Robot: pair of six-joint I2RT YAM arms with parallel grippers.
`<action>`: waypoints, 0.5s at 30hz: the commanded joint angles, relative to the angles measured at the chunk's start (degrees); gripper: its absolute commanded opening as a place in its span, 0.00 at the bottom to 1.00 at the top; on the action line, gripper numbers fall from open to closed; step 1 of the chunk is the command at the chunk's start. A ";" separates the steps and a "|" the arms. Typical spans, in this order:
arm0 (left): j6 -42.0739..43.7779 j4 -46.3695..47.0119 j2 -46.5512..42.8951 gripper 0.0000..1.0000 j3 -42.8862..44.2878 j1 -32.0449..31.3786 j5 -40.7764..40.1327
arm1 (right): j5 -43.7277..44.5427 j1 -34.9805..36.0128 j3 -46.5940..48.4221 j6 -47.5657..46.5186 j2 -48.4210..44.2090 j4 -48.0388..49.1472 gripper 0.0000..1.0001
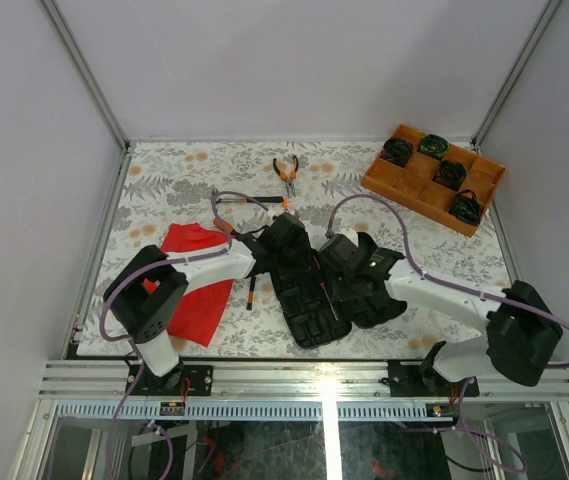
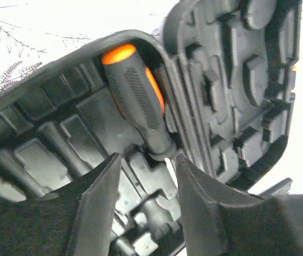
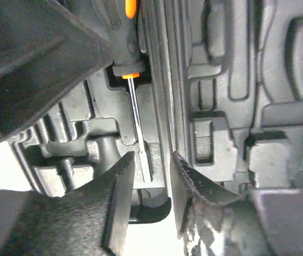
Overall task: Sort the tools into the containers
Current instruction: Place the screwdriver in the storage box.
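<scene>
At centre frame, left gripper (image 2: 147,159) and right gripper (image 3: 152,157) hang released over the cased screwdriver (image 2: 135,101); withdraw straight up, no snagging.

Open black tool case (image 2: 50,138) fills most of the frame, its two moulded halves meeting along a ridge running down from upper centre. One orange-and-black screwdriver (image 2: 135,101) lies in a slot of the left half, just beside that ridge, butt end toward the top. Left gripper (image 2: 147,165) at lower centre, jaws parted either side of the handle's narrow end. Floral tablecloth (image 2: 29,37) visible upper left.
</scene>
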 commanded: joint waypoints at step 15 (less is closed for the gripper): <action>9.12 -19.79 -28.85 0.56 -2.99 9.22 -9.23 | 3.03 -6.62 2.32 -11.00 -6.56 2.91 0.59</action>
